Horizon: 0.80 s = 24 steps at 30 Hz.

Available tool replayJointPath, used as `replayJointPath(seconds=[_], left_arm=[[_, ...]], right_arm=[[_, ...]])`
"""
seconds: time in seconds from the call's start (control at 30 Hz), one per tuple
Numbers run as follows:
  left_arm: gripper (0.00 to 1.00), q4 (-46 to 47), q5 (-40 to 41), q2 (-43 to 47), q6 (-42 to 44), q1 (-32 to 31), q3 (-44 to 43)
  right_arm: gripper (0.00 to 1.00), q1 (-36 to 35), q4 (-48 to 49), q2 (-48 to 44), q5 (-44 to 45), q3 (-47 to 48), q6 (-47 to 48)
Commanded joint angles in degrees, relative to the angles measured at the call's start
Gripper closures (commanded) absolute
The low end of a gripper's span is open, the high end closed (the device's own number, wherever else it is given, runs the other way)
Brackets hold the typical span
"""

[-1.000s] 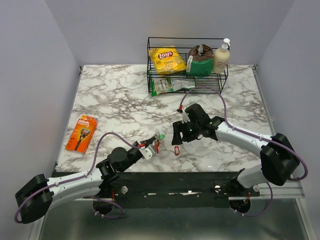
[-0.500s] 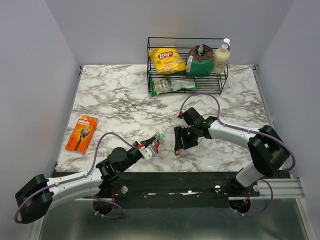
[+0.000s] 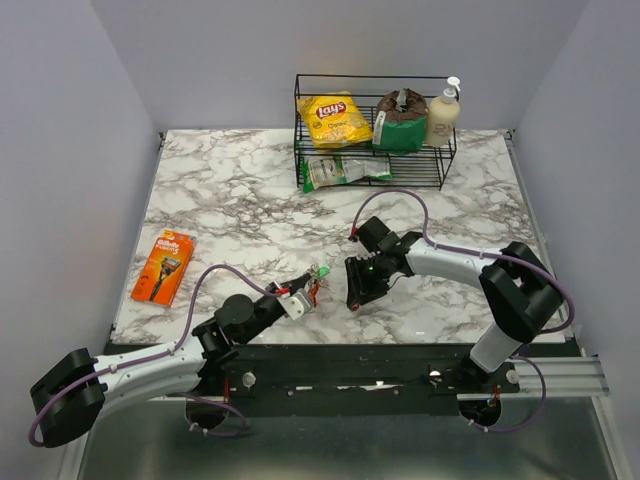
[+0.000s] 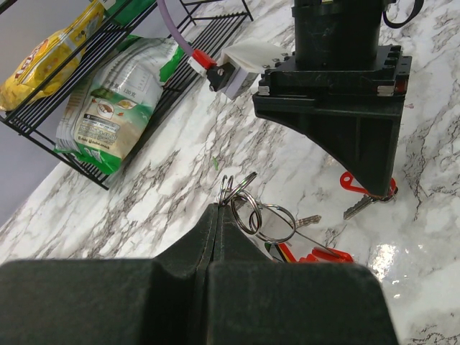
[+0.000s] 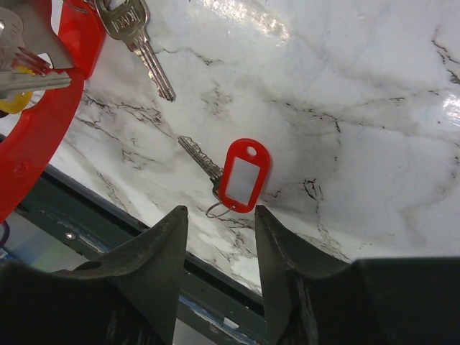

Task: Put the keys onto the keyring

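Note:
My left gripper (image 3: 308, 292) (image 4: 217, 208) is shut on the keyring (image 4: 231, 188) of a bunch held well above the table. Two larger rings (image 4: 267, 215), a small key (image 4: 309, 221) and a red oval loop (image 4: 316, 255) hang from it, and a green tag (image 3: 323, 271) sticks up. A key with a red tag (image 5: 244, 175) (image 3: 352, 300) lies on the marble near the front edge. My right gripper (image 3: 354, 300) (image 5: 219, 212) is open, pointing down just above it, with the tag between the fingertips. The bunch's loop (image 5: 36, 144) and a key (image 5: 133, 32) show at the right wrist view's left.
An orange razor pack (image 3: 163, 266) lies at the left. A black wire rack (image 3: 375, 150) at the back holds a yellow chips bag (image 3: 335, 120), a green bag (image 3: 400, 120) and a bottle (image 3: 442, 115); a green-white pouch (image 3: 340, 172) lies beneath. The table's front edge (image 5: 108, 223) is close.
My right gripper has swung left and down toward the front edge, coming to stand over the red-tagged key. The left gripper and its bunch have stayed in place.

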<state>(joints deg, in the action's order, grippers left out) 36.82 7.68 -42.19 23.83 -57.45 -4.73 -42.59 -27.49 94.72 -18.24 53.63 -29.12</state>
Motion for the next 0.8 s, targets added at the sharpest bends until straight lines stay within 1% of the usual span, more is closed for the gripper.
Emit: replayJointPath(seconds=[0.0,0.2,0.37,0.43,0.5,0.6,0.77], left_arm=[[1.00,3.44,-1.18,0.89,-0.46,0.15,0.34],[1.00,3.35,-1.53,1.15,-0.28,0.15,0.34],[1.00,3.17,-1.62,1.24,-0.28,0.15,0.34],[1.00,3.17,-1.53,1.24,-0.11,0.15,0.34],[1.00,3.09,-1.53,1.33,-0.19,0.15,0.25],[1.00,3.00,-1.53,1.50,-0.19,0.15,0.25],[1.00,2.82,-1.70,1.50,-0.37,0.15,0.16]], right_arm=[[0.53,-0.39,-0.82,1.96,-2.06,1.39,-0.67],[0.65,-0.39,-0.73,3.19,-2.59,1.66,-0.41],[0.87,-0.39,-0.73,3.28,-3.29,2.10,0.03],[0.90,-0.39,-0.82,3.28,-3.29,2.18,0.21],[0.97,-0.39,-0.82,3.19,-3.64,2.54,0.56],[0.99,-0.39,-0.73,2.06,-3.38,3.06,1.08],[0.99,-0.39,-0.82,-1.55,0.65,4.99,3.72]])
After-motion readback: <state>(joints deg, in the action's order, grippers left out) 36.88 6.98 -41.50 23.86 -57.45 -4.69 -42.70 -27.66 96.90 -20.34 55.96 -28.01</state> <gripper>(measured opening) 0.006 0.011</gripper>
